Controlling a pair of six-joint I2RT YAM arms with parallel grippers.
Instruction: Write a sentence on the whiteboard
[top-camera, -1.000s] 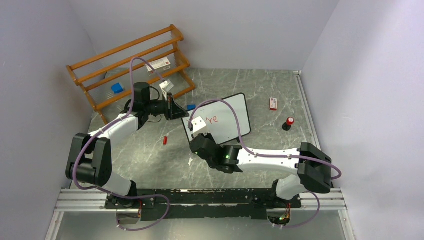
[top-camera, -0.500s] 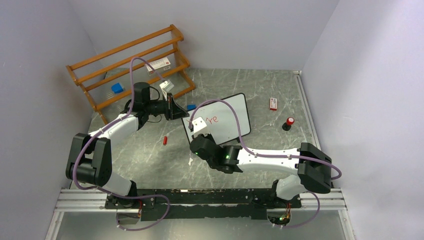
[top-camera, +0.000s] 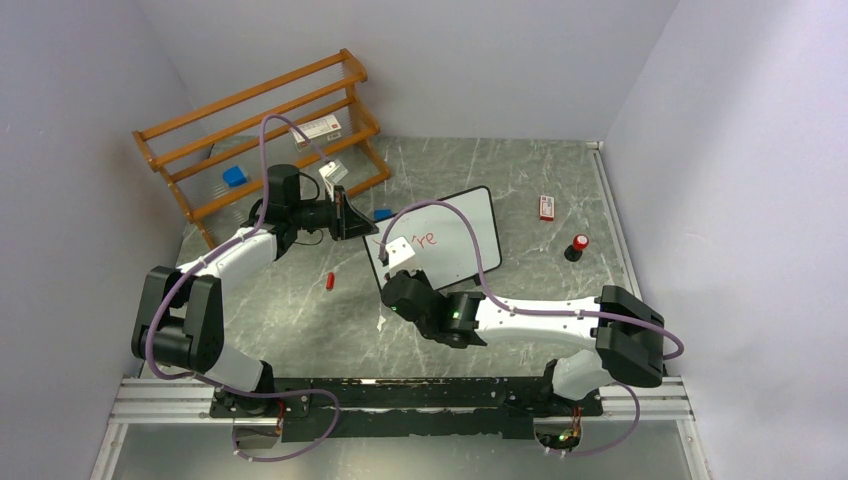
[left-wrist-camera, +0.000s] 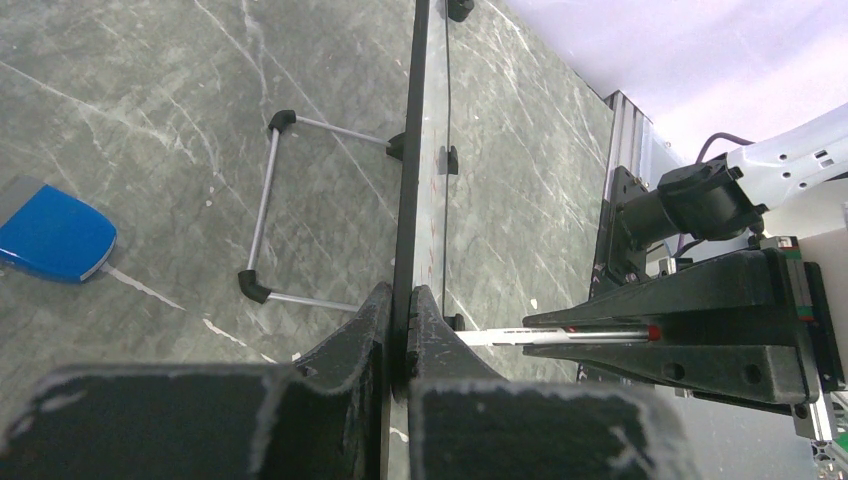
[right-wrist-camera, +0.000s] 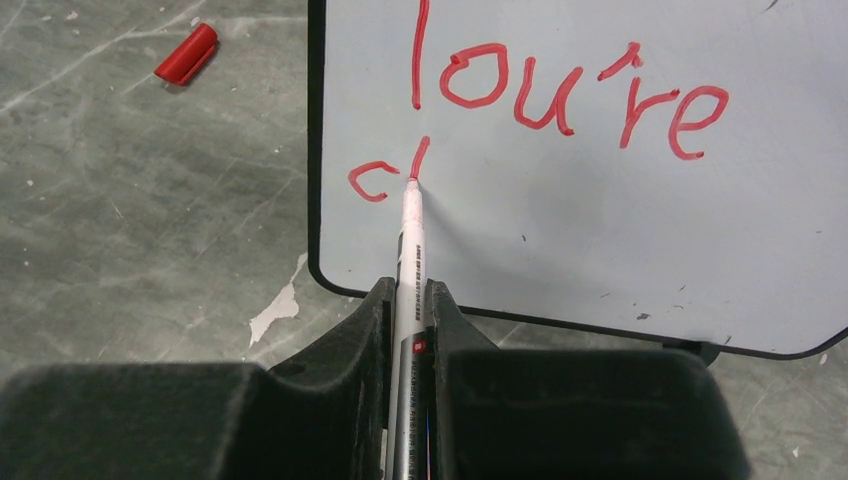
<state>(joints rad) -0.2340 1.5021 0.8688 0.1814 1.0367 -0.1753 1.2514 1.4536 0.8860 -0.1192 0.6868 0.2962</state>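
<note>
Your whiteboard (top-camera: 455, 255) stands mid-table, propped on its wire stand. The sentence (right-wrist-camera: 570, 95) reads "You're" in red on the top line, with a "c" and one short stroke below it at the left. Your right gripper (right-wrist-camera: 408, 295) has its jaws pinched narrow on the marker (right-wrist-camera: 411, 215), whose tip touches the board at the bottom of that stroke, and the red cap (right-wrist-camera: 186, 53) lies on the table left of the board. Your left gripper (left-wrist-camera: 402, 300) has its jaws clamped tight on the board's black edge frame, on the side nearest the rack (top-camera: 260, 130).
</note>
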